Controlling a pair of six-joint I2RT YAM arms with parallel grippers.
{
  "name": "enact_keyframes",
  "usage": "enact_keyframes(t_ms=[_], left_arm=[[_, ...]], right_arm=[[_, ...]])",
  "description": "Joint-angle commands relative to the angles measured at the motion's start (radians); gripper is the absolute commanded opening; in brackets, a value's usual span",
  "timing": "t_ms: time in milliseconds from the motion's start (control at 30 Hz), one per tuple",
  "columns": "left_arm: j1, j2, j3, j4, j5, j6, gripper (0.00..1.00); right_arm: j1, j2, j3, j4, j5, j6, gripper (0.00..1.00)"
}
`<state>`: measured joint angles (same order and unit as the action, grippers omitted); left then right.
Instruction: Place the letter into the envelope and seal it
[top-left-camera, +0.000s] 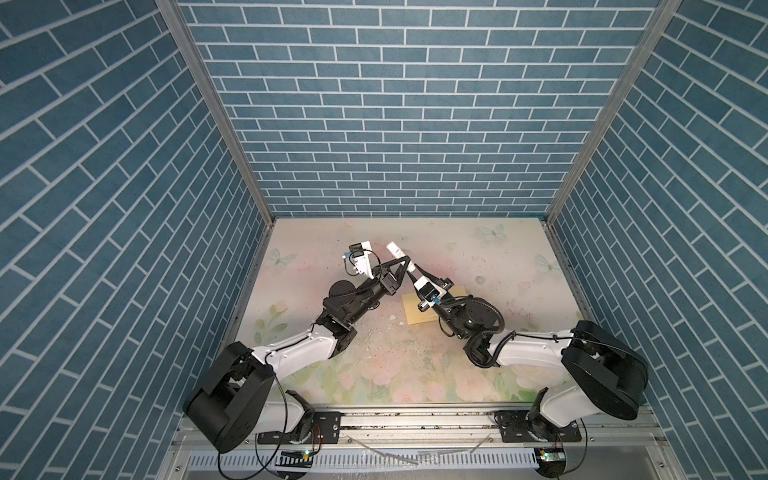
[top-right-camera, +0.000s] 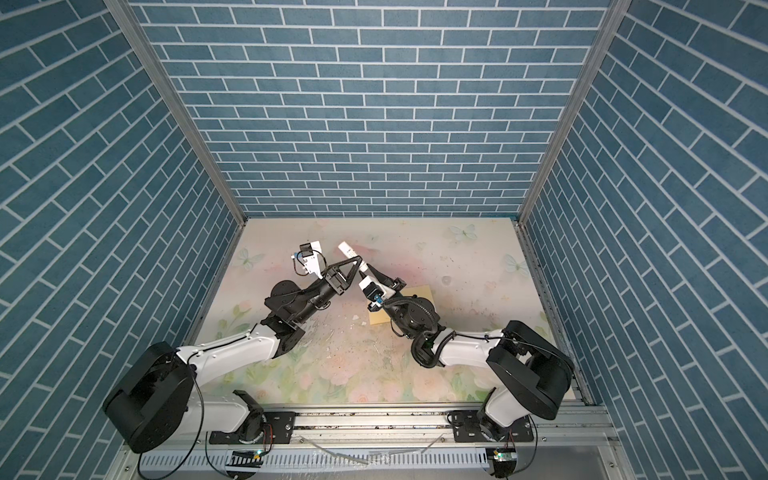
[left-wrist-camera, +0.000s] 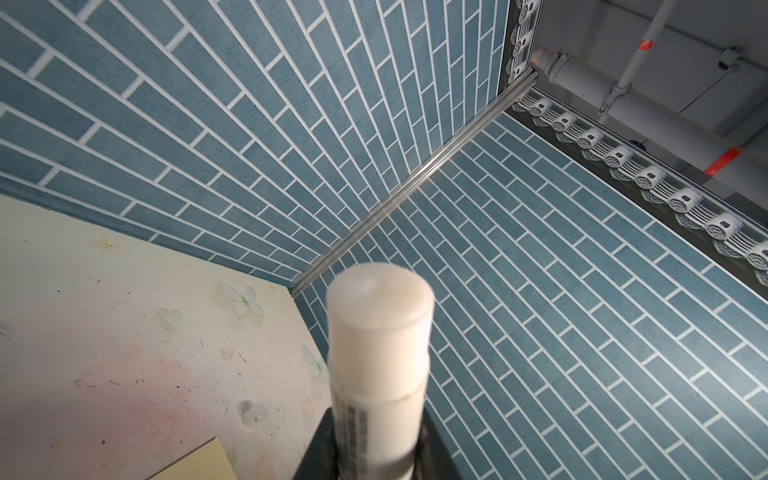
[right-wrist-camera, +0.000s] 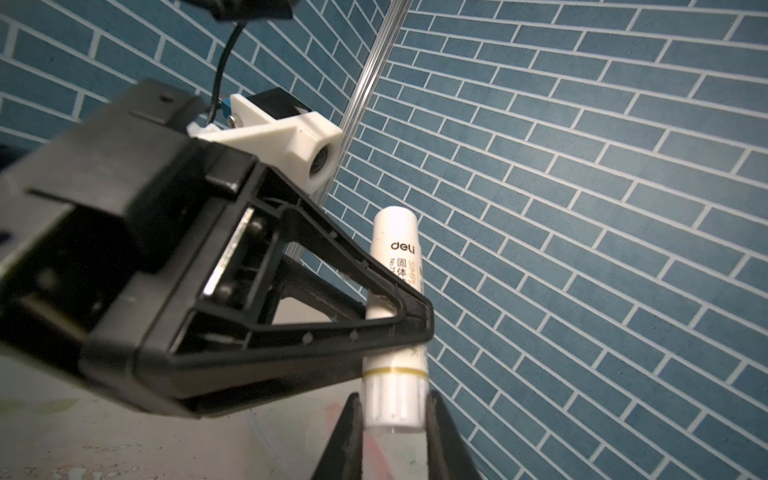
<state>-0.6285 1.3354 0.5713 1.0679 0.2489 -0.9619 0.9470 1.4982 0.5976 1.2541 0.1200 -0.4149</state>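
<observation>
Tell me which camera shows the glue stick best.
Right wrist view: the glue stick shows nearly whole, label readable, held by left gripper and right gripper. Left wrist view gives only its blurred cap end; both top views show it tiny.

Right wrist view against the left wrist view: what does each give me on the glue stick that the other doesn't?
Only the right wrist view shows the left gripper clamped around the middle of the glue stick, the right gripper pinching its ribbed base, and the printed label. Only the left wrist view shows a corner of the envelope lying on the table, and the stick's cap nearly end-on, blurred. Both show the same stick, the table and the blue brick walls.
</observation>
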Motion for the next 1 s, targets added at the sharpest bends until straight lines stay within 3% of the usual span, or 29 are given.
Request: enact_keyframes(t_ms=[0, 100, 200, 400, 500, 633, 767, 867, 967], left_arm=[[-0.004, 0.004, -0.002, 0.018, 0.029, 0.01, 0.0], [-0.004, 0.008, 0.0, 0.024, 0.038, 0.013, 0.0], [-0.005, 0.014, 0.001, 0.038, 0.043, 0.012, 0.0], [-0.004, 0.013, 0.004, 0.047, 0.05, 0.016, 0.0], [-0.004, 0.009, 0.005, 0.041, 0.05, 0.024, 0.0], [-0.004, 0.004, 0.005, 0.033, 0.049, 0.029, 0.0], [-0.004, -0.002, 0.006, 0.023, 0.042, 0.028, 0.0], [-0.004, -0.003, 0.011, 0.018, 0.04, 0.028, 0.0], [-0.004, -0.001, 0.013, 0.016, 0.039, 0.023, 0.0]], right_arm=[[-0.057, -0.077, 0.053, -0.023, -0.123, 0.286, 0.0], [-0.17, -0.097, 0.074, -0.046, -0.287, 0.648, 0.0], [-0.238, -0.081, 0.11, -0.035, -0.393, 0.914, 0.0], [-0.307, 0.015, 0.173, 0.072, -0.537, 1.326, 0.0], [-0.32, 0.06, 0.191, 0.138, -0.569, 1.446, 0.0], [-0.321, 0.068, 0.204, 0.111, -0.607, 1.435, 0.01], [-0.319, 0.007, 0.16, 0.048, -0.565, 1.259, 0.23], [-0.291, -0.08, 0.108, -0.048, -0.497, 0.983, 0.42], [-0.2, -0.163, 0.053, -0.174, -0.358, 0.52, 0.57]])
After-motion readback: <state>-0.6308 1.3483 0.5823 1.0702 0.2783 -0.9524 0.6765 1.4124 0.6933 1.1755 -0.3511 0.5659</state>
